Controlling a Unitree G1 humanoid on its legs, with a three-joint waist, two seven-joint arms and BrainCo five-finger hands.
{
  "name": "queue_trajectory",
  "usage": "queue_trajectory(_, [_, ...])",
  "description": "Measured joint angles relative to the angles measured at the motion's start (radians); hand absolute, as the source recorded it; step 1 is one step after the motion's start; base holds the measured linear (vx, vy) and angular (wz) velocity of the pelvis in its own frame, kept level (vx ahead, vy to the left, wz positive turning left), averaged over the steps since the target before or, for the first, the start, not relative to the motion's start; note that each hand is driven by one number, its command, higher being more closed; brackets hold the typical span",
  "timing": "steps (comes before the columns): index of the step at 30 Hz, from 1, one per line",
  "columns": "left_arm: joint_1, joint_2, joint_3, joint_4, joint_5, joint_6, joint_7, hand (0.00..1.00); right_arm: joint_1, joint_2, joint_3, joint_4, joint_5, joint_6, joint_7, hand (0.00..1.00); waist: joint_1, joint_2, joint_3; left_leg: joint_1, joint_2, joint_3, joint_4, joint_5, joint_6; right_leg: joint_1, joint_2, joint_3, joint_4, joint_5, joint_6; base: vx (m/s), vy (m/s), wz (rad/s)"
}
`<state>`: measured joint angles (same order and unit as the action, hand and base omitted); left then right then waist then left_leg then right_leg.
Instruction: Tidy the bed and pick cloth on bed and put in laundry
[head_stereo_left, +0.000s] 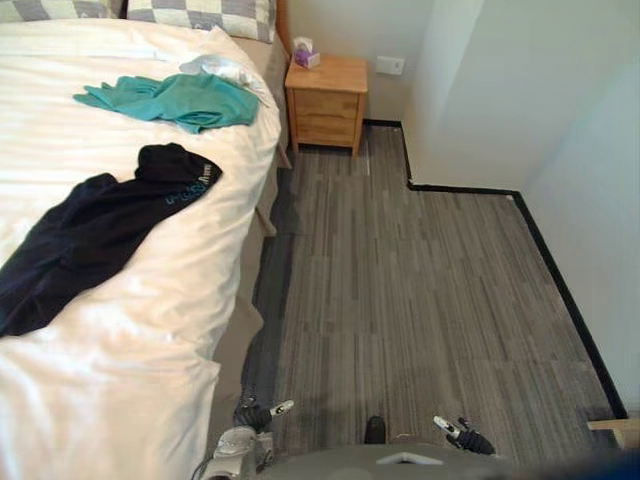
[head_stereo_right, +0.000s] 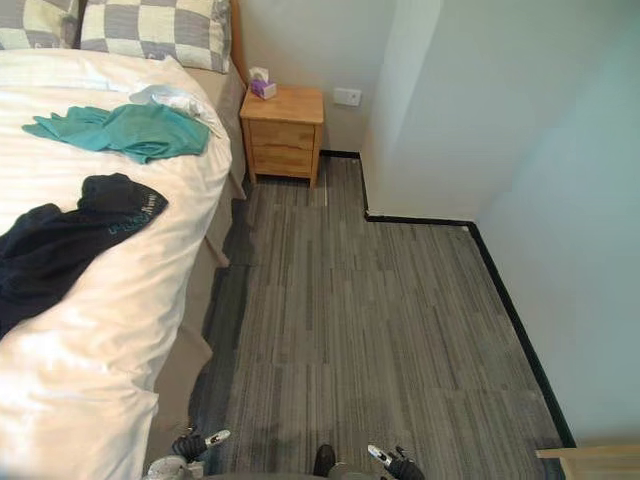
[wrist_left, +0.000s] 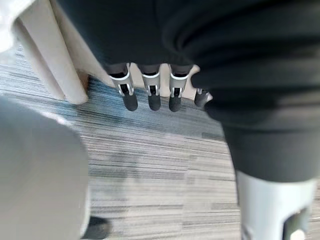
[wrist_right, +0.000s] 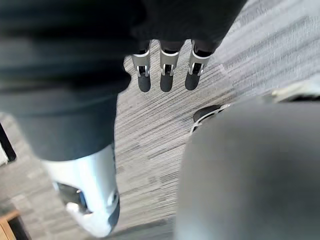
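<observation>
Bedroom in a home. To my left: bed made up in white, checked pillows at its head, teal garment and black garment lying on it. Beyond: wooden nightstand bearing a tissue box; wall socket; grey carpet.

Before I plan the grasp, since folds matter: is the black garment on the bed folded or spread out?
Spread out: the black garment lies loose and rumpled, stretched diagonally across the white duvet, with no neat folds.
</observation>
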<state>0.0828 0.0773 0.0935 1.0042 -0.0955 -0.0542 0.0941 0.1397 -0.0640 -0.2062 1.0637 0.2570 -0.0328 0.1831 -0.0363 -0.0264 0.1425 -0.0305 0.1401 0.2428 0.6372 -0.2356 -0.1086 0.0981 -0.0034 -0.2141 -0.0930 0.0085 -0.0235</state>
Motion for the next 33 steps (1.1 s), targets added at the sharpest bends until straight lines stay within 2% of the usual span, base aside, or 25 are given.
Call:
queue_trajectory(1, [0.004, -0.021, 0.030, -0.030, 0.000, -0.007, 0.000, 0.00, 0.020, -0.014, 0.021, -0.039, -0.006, -0.009, -0.001, 0.00, 0.003, 0.015, 0.010, -0.067, 0.034, -0.005, 0.170, 0.087, 0.015, 0.004, 0.003, 0.016, 0.034, -0.027, -0.015, 0.07, -0.047, -0.57])
queue_trajectory(2, [0.009, -0.021, 0.037, -0.042, -0.001, -0.012, 0.000, 0.00, 0.027, -0.019, 0.030, -0.055, -0.006, -0.013, -0.001, 0.00, 0.012, 0.005, 0.018, -0.095, 0.043, -0.007, 0.234, 0.097, 0.028, 0.011, 0.000, 0.037, 0.053, -0.042, -0.020, 0.10, -0.033, -0.72])
queue_trajectory(3, [0.017, -0.030, 0.037, -0.053, -0.001, -0.024, 0.000, 0.00, 0.033, -0.024, 0.029, -0.085, -0.006, -0.017, -0.006, 0.00, 0.021, 0.025, 0.020, -0.124, 0.055, -0.010, 0.297, 0.047, 0.043, 0.014, -0.004, 0.072, 0.091, -0.071, -0.027, 0.11, -0.011, -0.75])
queue_trajectory(4, [0.020, -0.039, 0.035, -0.064, -0.002, -0.030, 0.000, 0.00, 0.052, -0.028, 0.026, -0.101, -0.008, -0.019, -0.011, 0.00, 0.023, 0.033, 0.023, -0.147, 0.053, -0.012, 0.303, 0.005, 0.046, 0.016, -0.013, 0.104, 0.113, -0.087, -0.027, 0.13, 0.005, -0.77])
queue_trajectory(6, [0.030, -0.049, 0.034, -0.079, -0.004, -0.041, -0.001, 0.00, 0.055, -0.026, 0.026, -0.108, -0.026, -0.019, -0.018, 0.00, 0.027, 0.030, 0.025, -0.165, 0.048, 0.003, 0.215, -0.021, 0.044, 0.017, -0.032, 0.141, 0.126, -0.102, -0.022, 0.16, 0.050, -0.71])
queue_trajectory(9, [0.033, -0.048, 0.034, -0.078, -0.020, -0.059, -0.001, 0.00, 0.066, -0.024, 0.026, -0.116, -0.075, -0.038, -0.033, 0.00, 0.022, 0.029, 0.025, -0.158, 0.020, 0.026, -0.087, -0.019, 0.039, 0.018, -0.054, 0.184, 0.138, -0.133, 0.002, 0.20, 0.126, -0.42])
queue_trajectory(11, [0.040, -0.049, 0.034, -0.078, -0.051, -0.068, -0.001, 0.00, 0.076, -0.024, 0.026, -0.116, -0.090, -0.055, -0.037, 0.00, 0.025, 0.029, 0.027, -0.147, -0.007, 0.028, -0.278, 0.025, 0.037, 0.018, -0.074, 0.205, 0.166, -0.164, 0.027, 0.31, 0.217, -0.28])
queue_trajectory(12, [0.046, -0.054, 0.034, -0.078, -0.072, -0.072, -0.001, 0.00, 0.088, -0.027, 0.026, -0.121, -0.104, -0.067, -0.039, 0.00, 0.027, 0.037, 0.026, -0.131, -0.009, 0.034, -0.372, 0.084, 0.041, 0.020, -0.082, 0.220, 0.195, -0.199, 0.050, 0.28, 0.210, -0.26])
queue_trajectory(13, [0.050, -0.055, 0.034, -0.077, -0.080, -0.075, 0.000, 0.00, 0.092, -0.027, 0.026, -0.123, -0.109, -0.072, -0.040, 0.00, 0.029, 0.039, 0.024, -0.114, -0.009, 0.053, -0.379, 0.129, 0.055, 0.019, -0.089, 0.229, 0.212, -0.218, 0.065, 0.53, 0.374, -0.43])
queue_trajectory(14, [0.061, -0.045, 0.034, -0.079, -0.083, -0.086, -0.001, 0.00, 0.098, -0.018, 0.039, -0.117, -0.129, -0.076, -0.041, 0.00, 0.028, 0.034, 0.009, -0.096, -0.022, 0.115, -0.353, 0.130, 0.097, 0.041, -0.121, 0.231, 0.227, -0.232, 0.087, 0.39, 0.272, -0.40])
queue_trajectory(16, [0.065, -0.038, 0.033, -0.078, -0.088, -0.088, -0.002, 0.00, 0.100, -0.017, 0.057, -0.113, -0.146, -0.082, -0.042, 0.00, 0.033, 0.024, -0.004, -0.089, -0.026, 0.142, -0.328, 0.083, 0.103, 0.030, -0.138, 0.226, 0.256, -0.234, 0.085, 0.35, 0.210, -0.40])
queue_trajectory(18, [0.069, -0.034, 0.032, -0.078, -0.091, -0.088, -0.001, 0.00, 0.100, -0.014, 0.061, -0.115, -0.158, -0.086, -0.045, 0.00, 0.033, 0.019, -0.011, -0.081, -0.025, 0.165, -0.315, 0.065, 0.115, 0.011, -0.144, 0.225, 0.298, -0.238, 0.086, 0.38, 0.182, -0.36])
queue_trajectory(19, [0.070, -0.025, 0.023, -0.076, -0.092, -0.086, -0.002, 0.00, 0.104, -0.002, 0.046, -0.112, -0.163, -0.095, -0.065, 0.00, 0.033, -0.005, -0.024, -0.043, -0.035, 0.189, -0.301, 0.029, 0.126, -0.043, -0.161, 0.223, 0.443, -0.251, 0.105, 0.34, 0.139, -0.33])
queue_trajectory(20, [0.070, -0.025, 0.023, -0.074, -0.091, -0.086, -0.001, 0.00, 0.104, 0.001, 0.042, -0.110, -0.163, -0.096, -0.068, 0.00, 0.033, -0.006, -0.025, -0.036, -0.038, 0.189, -0.301, 0.023, 0.126, -0.052, -0.165, 0.224, 0.472, -0.252, 0.107, 0.42, 0.157, -0.32])
queue_trajectory(21, [0.066, -0.014, 0.010, -0.052, -0.089, -0.085, -0.003, 0.00, 0.100, 0.016, 0.002, -0.085, -0.162, -0.101, -0.082, 0.00, 0.024, -0.013, -0.032, -0.005, -0.059, 0.188, -0.311, 0.005, 0.132, -0.131, -0.182, 0.222, 0.678, -0.244, 0.123, 0.35, 0.117, -0.04])
queue_trajectory(22, [0.060, -0.001, -0.013, -0.039, -0.089, -0.089, -0.003, 0.00, 0.095, 0.018, -0.007, -0.080, -0.159, -0.107, -0.085, 0.00, 0.021, -0.024, -0.028, 0.028, -0.077, 0.187, -0.328, -0.009, 0.134, -0.202, -0.208, 0.222, 0.835, -0.200, 0.170, 0.43, 0.131, 0.06])
queue_trajectory(23, [0.056, 0.006, -0.023, -0.036, -0.088, -0.090, -0.002, 0.00, 0.090, 0.018, -0.016, -0.076, -0.156, -0.111, -0.085, 0.00, 0.015, -0.030, -0.023, 0.052, -0.088, 0.185, -0.339, -0.017, 0.138, -0.250, -0.223, 0.221, 0.939, -0.143, 0.187, 0.37, 0.055, 0.31])
queue_trajectory(24, [0.052, 0.012, -0.042, -0.025, -0.090, -0.088, 0.000, 0.00, 0.087, 0.016, -0.019, -0.065, -0.153, -0.115, -0.083, 0.00, -0.003, -0.021, -0.014, 0.099, -0.092, 0.174, -0.355, -0.028, 0.144, -0.313, -0.242, 0.215, 1.098, -0.108, 0.178, 0.39, 0.014, 0.39])
queue_trajectory(25, [0.045, 0.013, -0.056, -0.020, -0.090, -0.088, -0.001, 0.00, 0.084, 0.011, -0.017, -0.064, -0.154, -0.116, -0.076, 0.00, -0.009, -0.017, -0.010, 0.157, -0.088, 0.161, -0.376, -0.037, 0.146, -0.359, -0.245, 0.189, 1.199, -0.147, 0.137, 0.39, -0.004, 0.37])
queue_trajectory(26, [0.042, 0.011, -0.060, -0.014, -0.090, -0.088, 0.000, 0.00, 0.084, 0.010, -0.016, -0.066, -0.153, -0.117, -0.070, 0.00, -0.010, -0.015, -0.009, 0.187, -0.085, 0.158, -0.396, -0.037, 0.145, -0.385, -0.244, 0.170, 1.227, -0.161, 0.115, 0.38, -0.037, 0.24])
queue_trajectory(27, [0.031, 0.007, -0.065, -0.003, -0.092, -0.087, 0.000, 0.00, 0.084, 0.007, -0.015, -0.076, -0.153, -0.129, -0.059, 0.00, -0.013, -0.008, -0.005, 0.232, -0.067, 0.155, -0.431, -0.042, 0.136, -0.442, -0.236, 0.128, 1.236, -0.184, 0.100, 0.38, -0.084, 0.16])
queue_trajectory(29, [0.013, 0.002, -0.077, 0.000, -0.107, -0.080, -0.001, 0.00, 0.084, 0.005, -0.010, -0.096, -0.149, -0.144, -0.047, 0.00, -0.020, 0.003, 0.012, 0.295, -0.033, 0.149, -0.472, -0.039, 0.130, -0.499, -0.216, 0.057, 1.131, -0.227, 0.082, 0.37, -0.155, 0.23])
queue_trajectory(30, [0.001, 0.000, -0.083, 0.001, -0.115, -0.078, -0.001, 0.00, 0.085, 0.006, -0.001, -0.099, -0.142, -0.150, -0.042, 0.00, -0.037, 0.002, 0.015, 0.309, -0.009, 0.129, -0.488, -0.039, 0.130, -0.517, -0.199, 0.016, 0.993, -0.229, 0.078, 0.39, -0.263, 0.53])
queue_trajectory(32, [-0.022, -0.010, -0.086, 0.002, -0.120, -0.072, -0.001, 0.00, 0.099, 0.020, 0.021, -0.104, -0.121, -0.151, -0.039, 0.00, -0.056, -0.016, 0.016, 0.332, 0.001, 0.090, -0.510, -0.045, 0.094, -0.484, -0.177, 0.006, 0.649, -0.168, 0.108, 0.44, -0.312, 0.67])
queue_trajectory(33, [-0.049, -0.036, -0.087, 0.028, -0.116, -0.061, 0.000, 0.00, 0.092, 0.004, 0.010, -0.093, -0.100, -0.155, -0.031, 0.00, -0.062, 0.005, 0.036, 0.358, 0.025, 0.057, -0.521, -0.060, 0.043, -0.439, -0.156, -0.029, 0.572, -0.106, 0.036, 0.46, -0.275, 0.39])
